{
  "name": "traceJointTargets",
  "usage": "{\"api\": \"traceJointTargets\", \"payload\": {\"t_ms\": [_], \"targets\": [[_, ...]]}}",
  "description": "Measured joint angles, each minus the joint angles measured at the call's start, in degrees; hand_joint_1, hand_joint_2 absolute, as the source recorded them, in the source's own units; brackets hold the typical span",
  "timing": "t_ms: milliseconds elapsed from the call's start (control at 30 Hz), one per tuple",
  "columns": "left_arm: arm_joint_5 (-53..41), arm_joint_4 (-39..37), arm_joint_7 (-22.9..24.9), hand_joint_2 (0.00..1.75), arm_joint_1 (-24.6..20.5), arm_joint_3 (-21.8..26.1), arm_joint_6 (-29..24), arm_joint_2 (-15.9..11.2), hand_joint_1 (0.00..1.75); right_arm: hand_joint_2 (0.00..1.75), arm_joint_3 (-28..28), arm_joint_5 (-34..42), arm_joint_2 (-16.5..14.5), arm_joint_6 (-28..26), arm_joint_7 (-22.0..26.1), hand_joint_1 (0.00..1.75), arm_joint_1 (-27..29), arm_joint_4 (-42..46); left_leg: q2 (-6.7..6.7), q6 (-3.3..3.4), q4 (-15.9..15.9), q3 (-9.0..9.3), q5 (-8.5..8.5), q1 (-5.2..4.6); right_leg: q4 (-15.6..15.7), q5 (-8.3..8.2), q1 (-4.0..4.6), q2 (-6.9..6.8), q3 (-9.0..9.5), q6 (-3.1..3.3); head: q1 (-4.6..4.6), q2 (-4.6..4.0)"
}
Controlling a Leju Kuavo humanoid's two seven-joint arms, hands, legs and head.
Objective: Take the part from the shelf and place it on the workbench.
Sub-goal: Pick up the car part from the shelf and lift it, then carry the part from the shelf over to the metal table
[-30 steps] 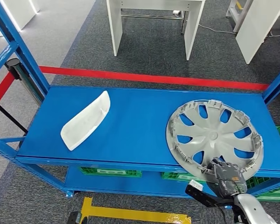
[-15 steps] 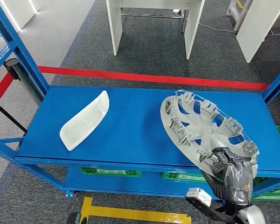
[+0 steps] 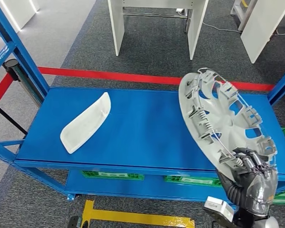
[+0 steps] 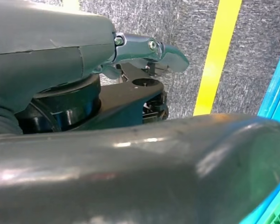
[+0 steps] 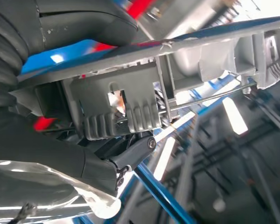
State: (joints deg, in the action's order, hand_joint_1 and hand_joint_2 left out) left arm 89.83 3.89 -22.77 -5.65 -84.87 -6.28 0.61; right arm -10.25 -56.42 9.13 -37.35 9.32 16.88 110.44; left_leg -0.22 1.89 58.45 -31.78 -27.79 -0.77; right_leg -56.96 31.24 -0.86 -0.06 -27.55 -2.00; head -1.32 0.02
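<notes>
Right hand: my right hand (image 3: 254,183) grips the near rim of the grey wheel cover (image 3: 223,118), thumb on one face and fingers (image 5: 131,151) hooked under the clip side, as the right wrist view shows.
Wheel cover: it stands steeply tilted above my right hand, its far edge up in the air and its ribbed, clipped back turned toward me; I judge it clear of the blue shelf (image 3: 141,128) or nearly so, though I cannot tell if the low rim touches.
Left hand: my left hand (image 4: 145,51) shows in its wrist view over grey carpet and a yellow floor line; it holds nothing that I can see, but I cannot tell how far apart its fingers are.
Handling: I judge it a light, thin plastic part, stiff enough to hold shape yet springy at the rim; held at one edge it will want to swing, and the small clips and wire ring look easy to snap.
Hold: the rim between clips seems the sound place.
Edges: the blue upright (image 3: 280,85) stands beyond the hand on its outer side, near the cover's rim.
Room: toward the inner side the shelf is open up to the white moulded part (image 3: 85,123), well apart; pulling back toward me looks freest.
</notes>
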Motion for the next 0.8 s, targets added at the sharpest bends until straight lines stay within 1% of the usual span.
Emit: {"api": "traceJointTargets", "payload": {"t_ms": [133, 200, 333, 433, 600, 700, 800], "targets": [[0.0, 0.0, -0.1, 0.00, 0.0, 0.0, -0.1, 0.0, 0.00, 1.75, 1.1, 0.4, -1.4, -0.1, 2.0, 1.75, 0.2, 1.6, 0.00, 0.00, 0.0, 0.01, 0.00, 0.01, 0.0, 0.01, 0.01, -0.01, 0.02, 0.01, -0.01, 0.00], [0.0, 0.0, -0.2, 0.00, 0.0, 0.0, -0.3, 0.0, 0.00, 1.75, 1.8, 0.6, -2.3, -0.1, 4.3, 1.75, 0.4, 2.3, 0.00, 0.00, 0.0, 0.00, 0.00, 0.01, 0.0, 0.01, 0.01, 0.00, 0.01, 0.01, -0.01, 0.00], [0.0, 0.0, -0.8, 1.75, 0.0, 0.0, -0.6, 0.0, 0.00, 1.75, 3.4, 0.4, -5.0, -0.1, 12.8, 1.75, 0.9, 5.0, 0.00, 0.00, 0.0, 0.01, 0.00, 0.02, 0.0, 0.02, 0.01, 0.00, -0.12, 0.02, 0.01, 0.00], [0.0, 0.0, -1.6, 1.75, 0.0, 0.0, -0.7, 0.0, 0.00, 1.75, 4.1, 0.5, -6.7, -0.1, 16.6, 1.75, 1.1, 7.0, 0.00, -0.02, 0.0, 0.03, -0.02, 0.02, 0.0, 0.06, 0.02, -0.01, -0.42, 0.06, 0.00, 0.00], [-0.3, 0.0, -3.2, 1.75, 0.0, -0.1, -0.5, 0.0, 0.00, 1.75, 4.6, 0.8, -8.9, -0.1, 21.0, 1.75, 2.1, 9.1, 0.00, -0.05, -0.1, 0.03, -0.03, 0.02, 0.0, 0.08, 0.01, 0.00, -0.41, 0.09, -0.01, 0.00], [-0.5, 0.0, -3.3, 1.75, 0.1, -0.3, -0.7, 0.0, 0.00, 1.75, 4.7, 1.3, -9.8, -0.1, 22.4, 1.75, 2.6, 9.6, 0.00, -0.05, -0.1, 0.03, -0.03, 0.01, 0.0, 0.08, 0.01, 0.00, -0.36, 0.08, 0.00, 0.00], [-0.3, 0.0, -3.1, 1.75, 0.2, -0.3, -0.7, 0.0, 0.00, 1.75, 4.7, 1.7, -10.2, -0.1, 22.4, 1.75, 3.0, 9.6, 0.00, -0.05, -0.1, 0.02, -0.04, 0.01, 0.0, 0.08, 0.01, -0.01, -0.36, 0.08, -0.01, 0.00]]}}
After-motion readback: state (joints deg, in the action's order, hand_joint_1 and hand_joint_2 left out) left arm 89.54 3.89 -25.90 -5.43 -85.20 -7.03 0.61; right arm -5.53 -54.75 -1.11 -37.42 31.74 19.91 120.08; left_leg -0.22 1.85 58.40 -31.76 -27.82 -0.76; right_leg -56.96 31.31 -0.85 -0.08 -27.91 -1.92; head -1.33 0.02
